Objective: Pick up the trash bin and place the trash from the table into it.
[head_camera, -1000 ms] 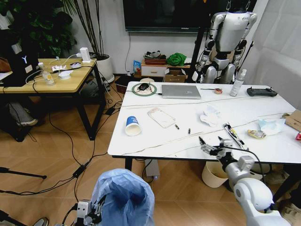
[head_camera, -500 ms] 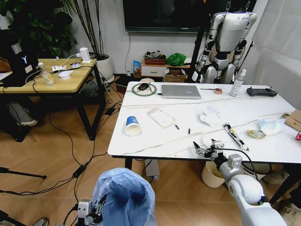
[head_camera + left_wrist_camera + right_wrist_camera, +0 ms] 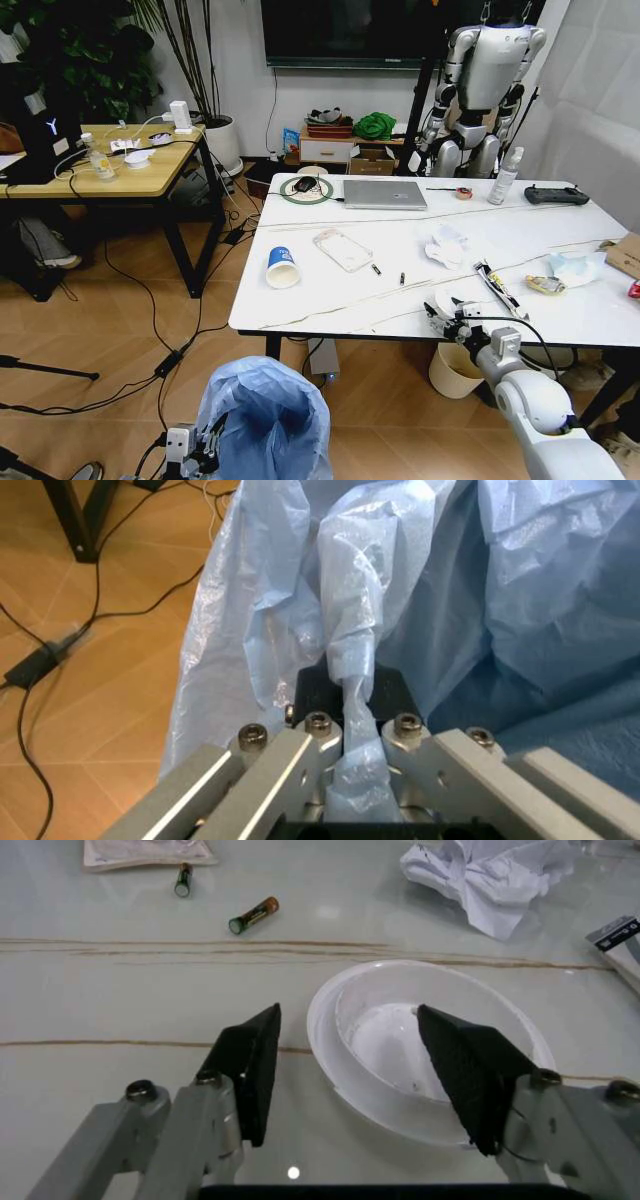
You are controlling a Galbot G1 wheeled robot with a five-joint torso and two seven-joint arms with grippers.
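Note:
The trash bin (image 3: 262, 420), lined with a crinkly pale-blue bag (image 3: 520, 592), is held up off the floor in front of the table (image 3: 330, 300). My left gripper (image 3: 195, 450) is at its side, shut on a twisted fold of the bag (image 3: 350, 727). My right gripper (image 3: 447, 318) hovers open over the table's front edge. One finger is over a shallow white round dish (image 3: 430, 1057), the other beside it. Trash on the table: a paper cup (image 3: 283, 267), a crumpled tissue (image 3: 490, 877), a clear pack (image 3: 343, 249), two small batteries (image 3: 252, 916), a printed wrapper (image 3: 497, 285) and a cardboard piece (image 3: 628, 255).
A silver laptop (image 3: 385, 193), a black remote controller (image 3: 556, 195) and a spray bottle (image 3: 506, 176) sit at the table's far side. A cream round bin (image 3: 455, 370) stands under the table. A light-wood table (image 3: 110, 165) is to the left, with cables across the floor.
My right gripper came down a little over the white dish. The left gripper and the bin have not moved.

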